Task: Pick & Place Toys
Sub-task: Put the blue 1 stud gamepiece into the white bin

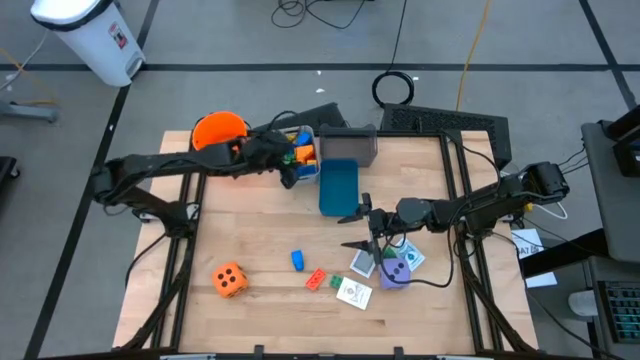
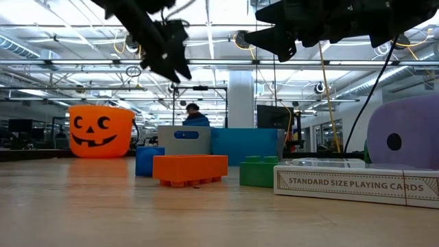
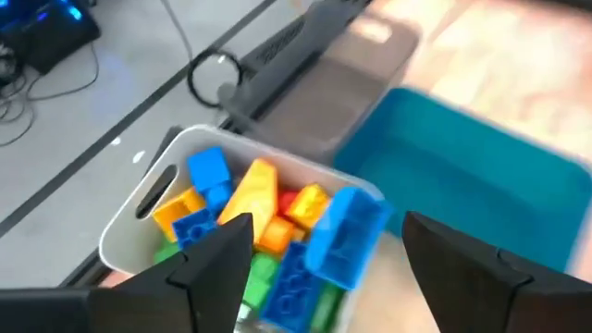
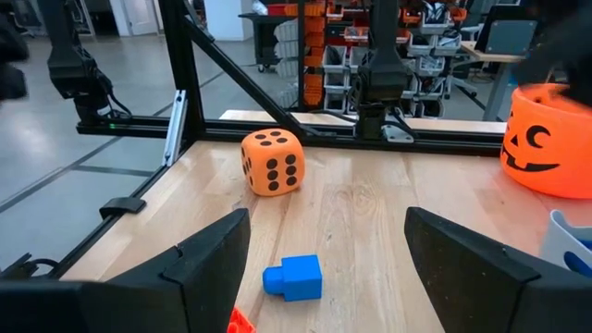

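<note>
1. Across the wooden table (image 1: 260, 240), the biggest thing to plan around is the row of containers at the far edge: the pumpkin bucket (image 1: 218, 130), the white bin (image 3: 139, 213) full of coloured blocks (image 3: 268, 217), the blue bin (image 1: 338, 186) and the grey bin (image 1: 350, 143) behind it. Any drop should clear a rim before the fingers part.

2. Next in size, the orange die (image 1: 229, 280) sits alone near the front left corner, well apart from everything else. It is foam, so I judge a light squeeze across flat faces will do.

3. The left gripper (image 3: 328, 245) hangs above the white bin, jaws spread wide and nothing between them. A large blue block (image 3: 344, 236) lies tilted on the heap just under it. To lift it, come straight down and close across its narrow sides, so neighbours are not dragged out.

4. The right gripper (image 4: 324, 245) hovers over the front middle of the table, fingers wide apart and empty, facing the small blue block (image 4: 294, 277). This looks like the left gripper's next pick: lower until the fingers straddle it, square the wrist to its sides, then close.

5. Close by lie the purple die (image 1: 396, 272), the picture cards (image 1: 355, 292), a red block (image 1: 316, 279) and a green block (image 1: 333, 283). The cards are flat and will likely need an edge pinch.
</note>
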Available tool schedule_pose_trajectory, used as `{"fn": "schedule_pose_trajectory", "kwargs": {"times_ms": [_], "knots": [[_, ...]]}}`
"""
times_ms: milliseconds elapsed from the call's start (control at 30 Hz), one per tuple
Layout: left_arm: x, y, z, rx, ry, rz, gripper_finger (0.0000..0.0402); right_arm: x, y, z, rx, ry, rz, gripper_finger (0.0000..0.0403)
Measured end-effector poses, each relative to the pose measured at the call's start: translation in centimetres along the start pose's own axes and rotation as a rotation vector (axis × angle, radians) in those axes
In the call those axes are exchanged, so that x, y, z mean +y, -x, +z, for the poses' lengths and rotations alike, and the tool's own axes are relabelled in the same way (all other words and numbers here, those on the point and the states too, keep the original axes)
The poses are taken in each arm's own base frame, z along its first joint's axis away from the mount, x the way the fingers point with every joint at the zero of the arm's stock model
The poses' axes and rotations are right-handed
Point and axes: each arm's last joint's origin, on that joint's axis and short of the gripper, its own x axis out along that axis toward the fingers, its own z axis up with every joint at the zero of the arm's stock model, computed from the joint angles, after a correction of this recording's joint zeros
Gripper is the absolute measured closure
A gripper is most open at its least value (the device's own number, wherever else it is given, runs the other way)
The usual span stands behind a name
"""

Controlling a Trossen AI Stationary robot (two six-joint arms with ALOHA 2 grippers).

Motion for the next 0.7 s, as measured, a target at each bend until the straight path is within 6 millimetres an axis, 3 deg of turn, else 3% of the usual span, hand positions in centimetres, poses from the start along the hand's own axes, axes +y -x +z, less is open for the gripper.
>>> {"fn": "schedule_pose_trajectory", "kwargs": {"times_ms": [167,333,700], "knots": [[-1.8,2.7,0.0,-0.027,0.037,-0.116,0.0116,0.0,0.0,0.0,0.000,-0.003,0.000,0.0122],[-5.3,3.6,-1.4,0.070,-0.006,-0.364,0.0123,0.0,0.0,0.0,0.000,-0.003,-0.001,0.0122],[-12.9,4.7,-8.5,0.237,-0.174,-0.555,0.0119,0.0,0.0,0.0,-0.003,-0.004,-0.003,0.0122]]}}
